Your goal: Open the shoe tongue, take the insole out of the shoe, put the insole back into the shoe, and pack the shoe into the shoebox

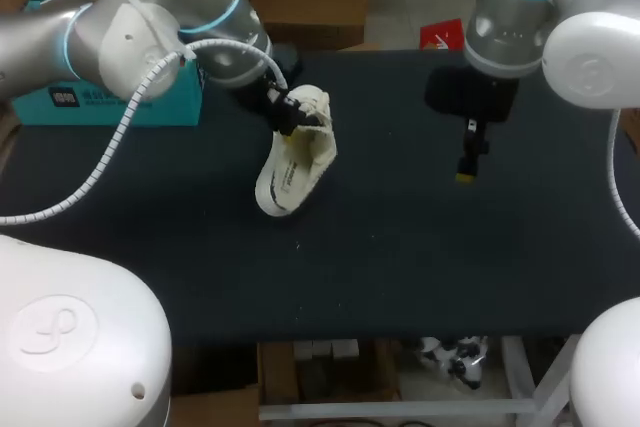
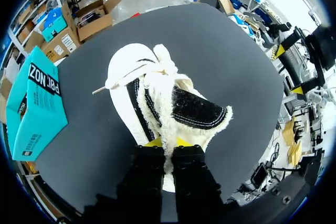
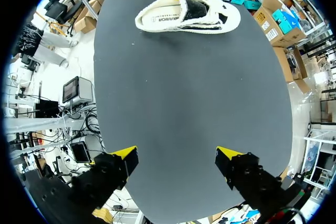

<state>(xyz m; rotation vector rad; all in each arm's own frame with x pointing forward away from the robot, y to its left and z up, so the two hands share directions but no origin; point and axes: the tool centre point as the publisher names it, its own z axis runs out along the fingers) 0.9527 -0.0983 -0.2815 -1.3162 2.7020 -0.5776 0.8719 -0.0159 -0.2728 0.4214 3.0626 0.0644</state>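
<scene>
**Item 1, shoe.** White, fleece-lined. Hangs from the left gripper above the dark table, printed sole turned toward the right arm's side. Shows loose laces near its far end, with one lace tip poking out sideways. Shows a dark inner surface in the opening, edged with white stitching (cannot tell whether this is the insole itself).

**Item 2, left gripper.** Sits directly on the shoe, at the end farthest from the robot. Is closed down almost completely, yellow tips nearly together. Pinches the fleecy rim of the shoe's opening from both sides, the fleece passing between the two fingers. Has hold of nothing else.

**Item 3, right gripper.** Hangs well apart from the shoe, on its sole side, over bare table. Stands spread wide, yellow tips far from one another. Has nothing between the fingers and touches nothing.

**Item 4, shoebox.** Teal. Rests on the left arm's side of the shoe and a little farther back. Is near the shoe but clear of it, with a strip of dark table between the two. Cannot tell from these views whether open or lidded.
</scene>
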